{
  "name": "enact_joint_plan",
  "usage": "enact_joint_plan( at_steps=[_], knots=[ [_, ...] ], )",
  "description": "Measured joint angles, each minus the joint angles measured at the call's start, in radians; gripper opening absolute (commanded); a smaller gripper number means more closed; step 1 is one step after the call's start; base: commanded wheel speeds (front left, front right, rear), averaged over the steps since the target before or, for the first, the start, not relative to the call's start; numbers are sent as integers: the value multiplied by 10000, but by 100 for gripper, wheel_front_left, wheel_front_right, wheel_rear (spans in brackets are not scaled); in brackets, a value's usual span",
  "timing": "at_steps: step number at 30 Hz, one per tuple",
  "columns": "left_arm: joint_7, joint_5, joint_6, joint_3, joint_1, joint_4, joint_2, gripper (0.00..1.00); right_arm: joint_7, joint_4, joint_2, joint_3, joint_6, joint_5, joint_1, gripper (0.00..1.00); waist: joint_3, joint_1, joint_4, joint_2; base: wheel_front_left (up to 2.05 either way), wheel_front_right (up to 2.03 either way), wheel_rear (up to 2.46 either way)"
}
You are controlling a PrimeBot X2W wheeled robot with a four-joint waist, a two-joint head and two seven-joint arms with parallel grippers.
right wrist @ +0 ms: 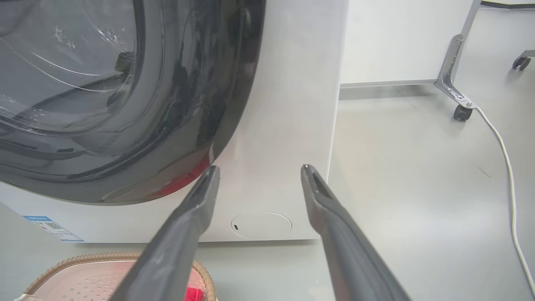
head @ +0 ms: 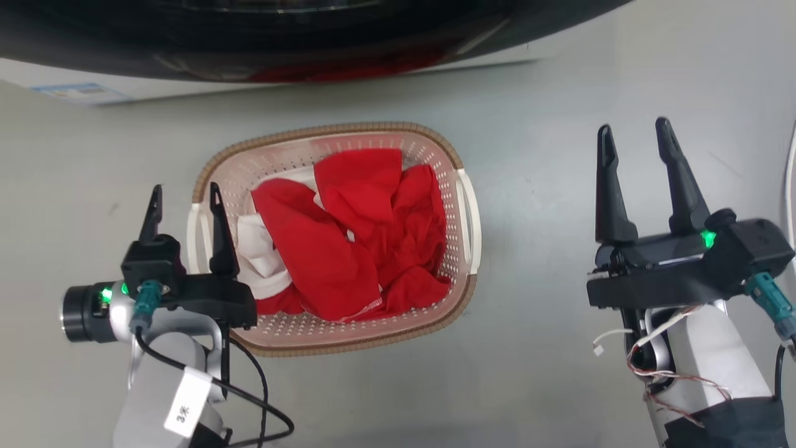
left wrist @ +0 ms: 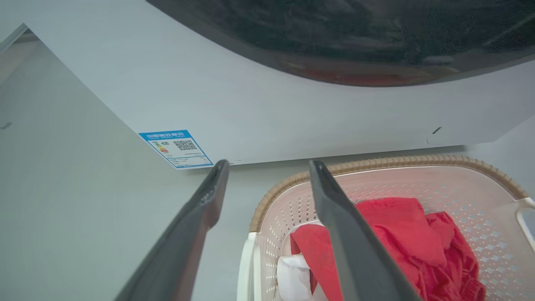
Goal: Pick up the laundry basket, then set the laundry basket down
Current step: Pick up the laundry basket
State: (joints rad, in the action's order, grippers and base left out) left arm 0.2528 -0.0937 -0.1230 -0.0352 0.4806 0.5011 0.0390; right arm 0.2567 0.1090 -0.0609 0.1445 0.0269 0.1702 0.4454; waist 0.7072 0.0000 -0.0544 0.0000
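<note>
on the floor, laundry basket of red clothes, left gripper at its handle, right gripper aside, both jaws apart

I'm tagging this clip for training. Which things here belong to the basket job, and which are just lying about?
Job: laundry basket; left gripper, open by its handle; right gripper, open, off to the side.
Just there: red and white clothes in the basket; washing machine; white cable; wheeled frame leg.
</note>
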Motion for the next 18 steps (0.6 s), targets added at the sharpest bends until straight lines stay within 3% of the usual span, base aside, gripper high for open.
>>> enact_joint_plan(
  at_steps=[18],
  knots=[
    [0, -380, 0, -1093, -1656, -1335, -4, 100, 0, 934, 8, -232, 84, -25, -1160, 100, -2554, -2, 438, 0, 0, 0, 0]
  ],
)
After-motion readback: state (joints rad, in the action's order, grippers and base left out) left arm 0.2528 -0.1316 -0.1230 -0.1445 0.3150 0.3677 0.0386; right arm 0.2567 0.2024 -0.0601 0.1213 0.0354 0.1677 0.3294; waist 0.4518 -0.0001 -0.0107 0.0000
